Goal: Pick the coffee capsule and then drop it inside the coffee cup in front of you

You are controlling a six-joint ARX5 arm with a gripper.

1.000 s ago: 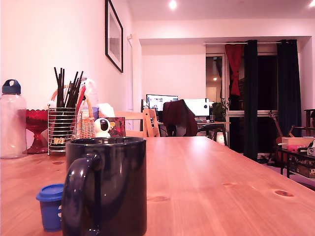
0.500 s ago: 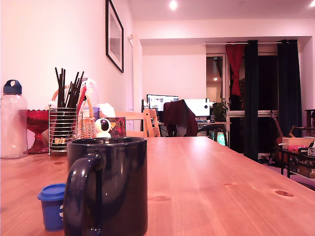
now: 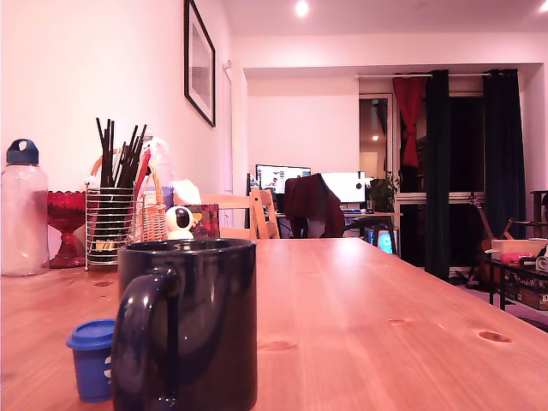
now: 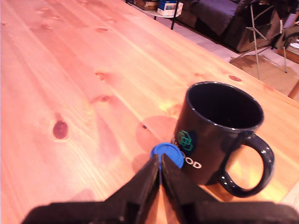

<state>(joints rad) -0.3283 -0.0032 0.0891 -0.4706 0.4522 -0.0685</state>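
A: The coffee capsule, a small blue plastic pot with a wider flat rim (image 3: 92, 360), stands upright on the wooden table (image 3: 377, 325), just beside the big glossy dark navy ceramic coffee cup (image 3: 190, 321), on the exterior view's left of it. Its long axis is vertical, rim up, and a white mark shows on its side.

B: Anything changed over the last second?

A: Barely. In the exterior view the capsule, the cup and the clear bottle with the dark blue cap (image 3: 23, 210) have all slid a touch toward the exterior view's right, together. I'd judge that as a small camera shift, not the things moving. The capsule has not been lifted.

B: And the hand?

A: In the wrist view the black hand (image 4: 160, 164) has its two fingers pressed together, tips meeting right at the near edge of the capsule's rim (image 4: 167, 155). They pinch nothing. Whether they touch the rim I cannot tell.

B: So the pick is still ahead.

A: I think so. The fingers would need to spread before they could take the rim. The cup's mouth is open and empty, its handle (image 4: 246, 164) pointing away from the capsule.
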